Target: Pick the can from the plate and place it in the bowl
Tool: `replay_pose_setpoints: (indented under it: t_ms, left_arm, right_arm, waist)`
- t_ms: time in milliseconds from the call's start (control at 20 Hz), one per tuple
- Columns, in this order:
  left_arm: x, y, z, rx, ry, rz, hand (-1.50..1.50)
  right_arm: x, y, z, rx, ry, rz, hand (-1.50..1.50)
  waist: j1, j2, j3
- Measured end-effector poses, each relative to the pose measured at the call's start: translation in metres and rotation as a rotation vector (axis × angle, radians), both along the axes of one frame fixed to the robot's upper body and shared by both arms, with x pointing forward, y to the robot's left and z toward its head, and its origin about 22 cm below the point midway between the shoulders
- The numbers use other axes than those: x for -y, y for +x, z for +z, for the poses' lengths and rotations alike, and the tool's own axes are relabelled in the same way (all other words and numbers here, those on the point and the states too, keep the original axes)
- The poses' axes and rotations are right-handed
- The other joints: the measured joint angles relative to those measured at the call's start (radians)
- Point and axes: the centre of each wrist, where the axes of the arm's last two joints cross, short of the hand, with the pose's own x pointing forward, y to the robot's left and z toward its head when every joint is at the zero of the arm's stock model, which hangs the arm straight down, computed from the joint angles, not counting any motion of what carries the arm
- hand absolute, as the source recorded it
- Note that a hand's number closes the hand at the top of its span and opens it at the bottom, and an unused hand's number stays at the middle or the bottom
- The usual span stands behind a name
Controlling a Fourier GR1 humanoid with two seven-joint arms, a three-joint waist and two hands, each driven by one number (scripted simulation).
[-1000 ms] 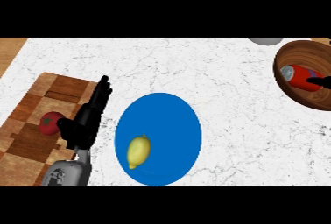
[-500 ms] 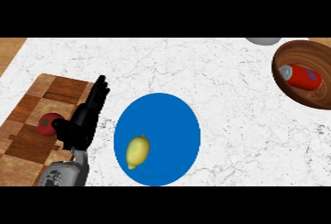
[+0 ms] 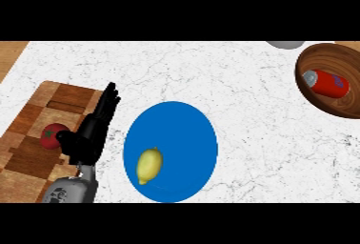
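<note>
Gone since a second ago is the right hand, which then showed at the bowl's edge beside the can. It is now out of view, so its fingers cannot be judged. The red can lies on its side inside the wooden bowl, well up and to the right of the blue plate, so the task looks done. Only a lemon lies on the plate. Just left of the plate the left hand rests with fingers straight, holding nothing, over the edge of the wooden cutting board and close beside a tomato.

Little seems able to go wrong now. Lying on its side, the can could roll within the bowl if an arm bumped the bowl. The likelier slip is left of the plate: a sideways move of the left hand could set the tomato rolling off the board, or brush the plate's rim and shift the lemon.
</note>
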Motion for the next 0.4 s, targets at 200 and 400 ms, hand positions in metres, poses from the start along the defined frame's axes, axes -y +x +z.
replay_pose_setpoints:
  t_ms: [200, 400]
  left_arm:
    - [-0.001, 0.002, -0.006, 0.003, 0.006, 0.007, 0.00]
    - [0.000, 0.003, -0.003, 0.003, 0.004, 0.007, 0.00]
  right_arm:
    - [0.011, -0.014, -0.002, -0.019, 0.019, 0.004, -1.50]
    - [0.015, -0.023, -0.013, -0.038, 0.012, 0.006, -1.50]
  waist:
    - [0.001, 0.002, 0.000]
    - [0.002, 0.001, 0.001]
